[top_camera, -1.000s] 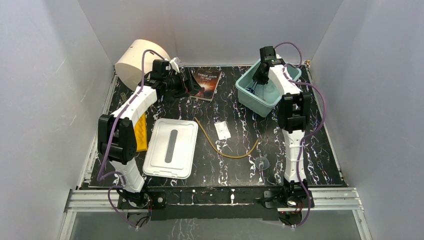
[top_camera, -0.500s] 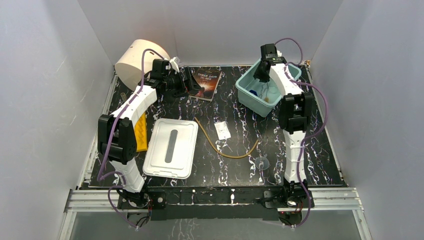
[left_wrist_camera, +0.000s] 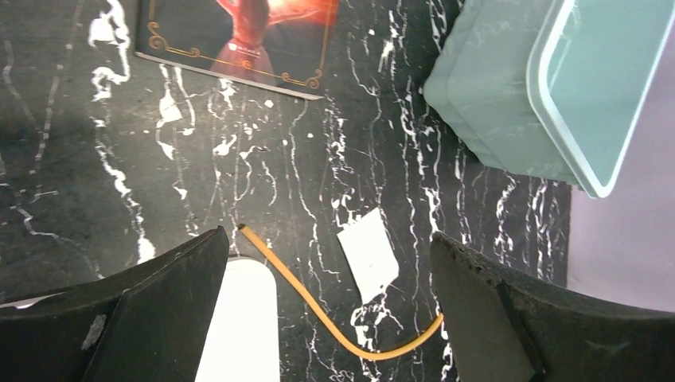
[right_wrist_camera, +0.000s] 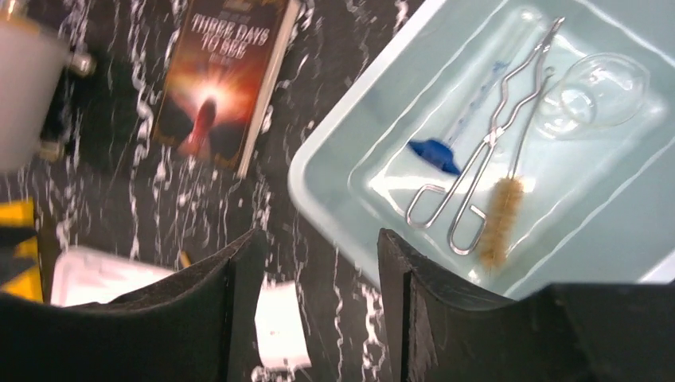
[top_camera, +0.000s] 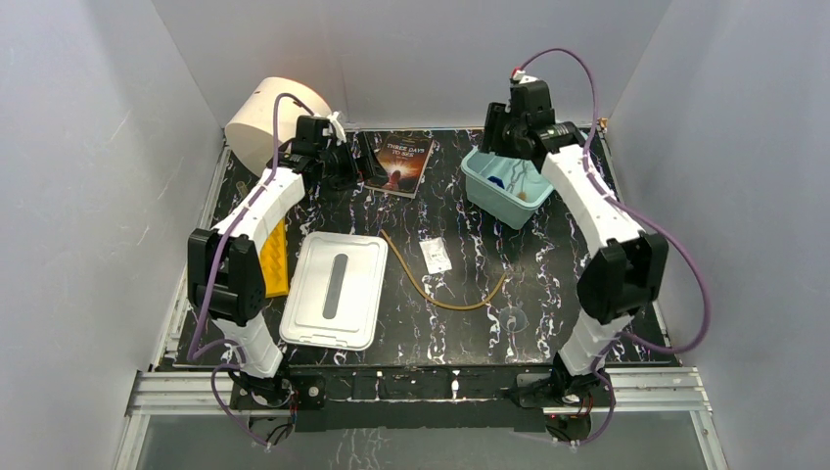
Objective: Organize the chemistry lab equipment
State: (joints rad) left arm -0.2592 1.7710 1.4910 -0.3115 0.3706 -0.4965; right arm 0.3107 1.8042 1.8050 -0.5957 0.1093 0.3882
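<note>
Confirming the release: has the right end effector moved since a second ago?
Yes. The right end effector has drawn up out of the teal bin and is now over its far-left rim in the top view.

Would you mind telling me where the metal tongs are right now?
In the right wrist view, the metal tongs lie inside the teal bin at the table's far right, between the blue-ended tube and the brown brush.

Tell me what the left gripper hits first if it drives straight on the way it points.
Probably the bare black table, between the white packet and the tan tubing; depth is unclear, so it could touch either first.
</note>
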